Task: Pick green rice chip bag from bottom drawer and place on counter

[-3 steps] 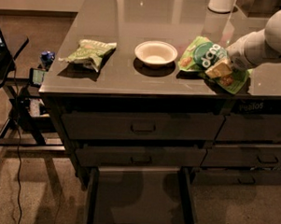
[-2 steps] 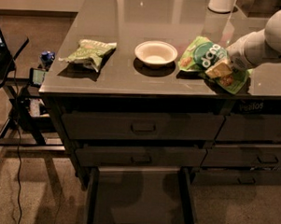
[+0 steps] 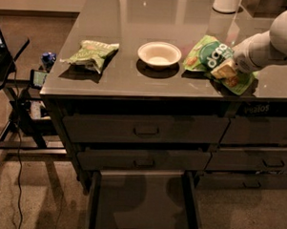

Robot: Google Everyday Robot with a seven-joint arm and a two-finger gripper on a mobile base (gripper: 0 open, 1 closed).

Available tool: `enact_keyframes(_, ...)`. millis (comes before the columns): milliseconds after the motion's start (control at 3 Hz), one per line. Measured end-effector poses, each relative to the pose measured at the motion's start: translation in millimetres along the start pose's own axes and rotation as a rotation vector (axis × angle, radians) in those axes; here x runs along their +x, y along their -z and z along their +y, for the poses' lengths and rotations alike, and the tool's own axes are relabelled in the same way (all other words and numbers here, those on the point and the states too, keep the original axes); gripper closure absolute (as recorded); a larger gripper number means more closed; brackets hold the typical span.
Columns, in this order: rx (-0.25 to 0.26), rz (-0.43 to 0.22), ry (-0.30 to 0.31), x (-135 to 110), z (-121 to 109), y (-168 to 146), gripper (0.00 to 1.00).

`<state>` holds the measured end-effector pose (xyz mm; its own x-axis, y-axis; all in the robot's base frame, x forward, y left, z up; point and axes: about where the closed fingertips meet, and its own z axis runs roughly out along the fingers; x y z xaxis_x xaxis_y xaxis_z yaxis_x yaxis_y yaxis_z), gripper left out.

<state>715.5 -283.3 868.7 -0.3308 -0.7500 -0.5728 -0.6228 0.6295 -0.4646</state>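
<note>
On the right part of the bench (image 3: 162, 21), near its front edge, the green rice chip bag (image 3: 208, 55) is seen lying flat, with its dark green circle and white lettering turned upward. The end effector (image 3: 234, 65) is set against the bag's right half, at the tip of a white arm (image 3: 275, 41) that is extended in from the right edge. How far it is opened, and whether the bag is held by it, cannot be told.

Just left of the bag a white bowl (image 3: 159, 54) is placed, and well to the left a paler olive bag (image 3: 91, 53) is laid. A white vessel (image 3: 226, 2) is stood at the far edge.

Below the bench, the bottom drawer (image 3: 144, 202) is pulled out and its dark floor is exposed. The top drawer (image 3: 146, 130) and middle drawer (image 3: 144, 160) above it are closed.
</note>
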Motion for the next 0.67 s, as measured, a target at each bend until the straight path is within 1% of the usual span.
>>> enact_keyframes(333,0.0,0.0,0.0,-0.1,0.1,-0.1,0.0)
enact_keyframes(667,0.0,0.0,0.0,-0.1,0.1,-0.1,0.0)
